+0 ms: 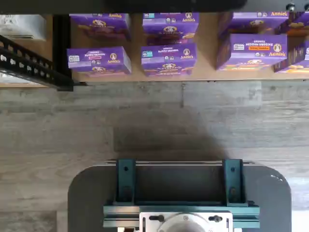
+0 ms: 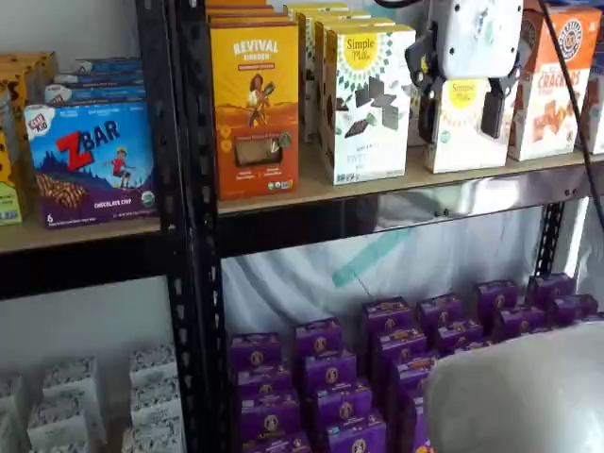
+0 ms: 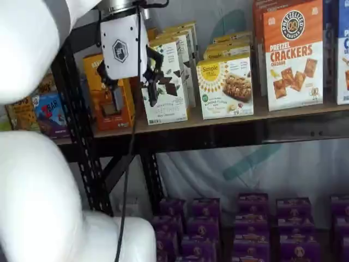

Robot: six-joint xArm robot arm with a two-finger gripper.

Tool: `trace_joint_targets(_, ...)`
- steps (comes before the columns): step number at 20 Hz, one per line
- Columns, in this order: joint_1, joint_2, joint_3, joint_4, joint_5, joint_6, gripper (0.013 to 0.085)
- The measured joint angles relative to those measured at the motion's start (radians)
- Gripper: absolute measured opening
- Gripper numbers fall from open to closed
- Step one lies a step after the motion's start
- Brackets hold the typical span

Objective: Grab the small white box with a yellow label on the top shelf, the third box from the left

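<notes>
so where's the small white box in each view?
Wrist view: not in it; it shows purple boxes and floor, among other things.
Shelf view: small white box on the top shelf, partly behind the gripper.
Shelf view: clear at centre.
Shared landmark: the taller white box beside it.

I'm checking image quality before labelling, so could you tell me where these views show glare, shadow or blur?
In a shelf view, glare on the top shelf rail, and a blurred white arm part in the corner; in the other, the out-of-focus arm hides much; in the wrist view, a soft shadow on the floor.
</notes>
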Motion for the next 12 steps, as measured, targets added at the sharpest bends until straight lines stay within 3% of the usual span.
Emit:
trace_joint_targets(3, -0.054, -0.007, 0.007, 0.058, -0.008, -0.028, 0.085)
trace_joint_targets(6, -0.062, -0.005, 0.007, 0.065, -0.006, -0.036, 0.085)
trace_joint_targets(9, -0.049, -0.009, 0.016, 0.035, -0.022, -0.037, 0.085)
trace_joint_targets(12, -0.037, -0.02, 0.042, -0.033, -0.092, -0.049, 0.085)
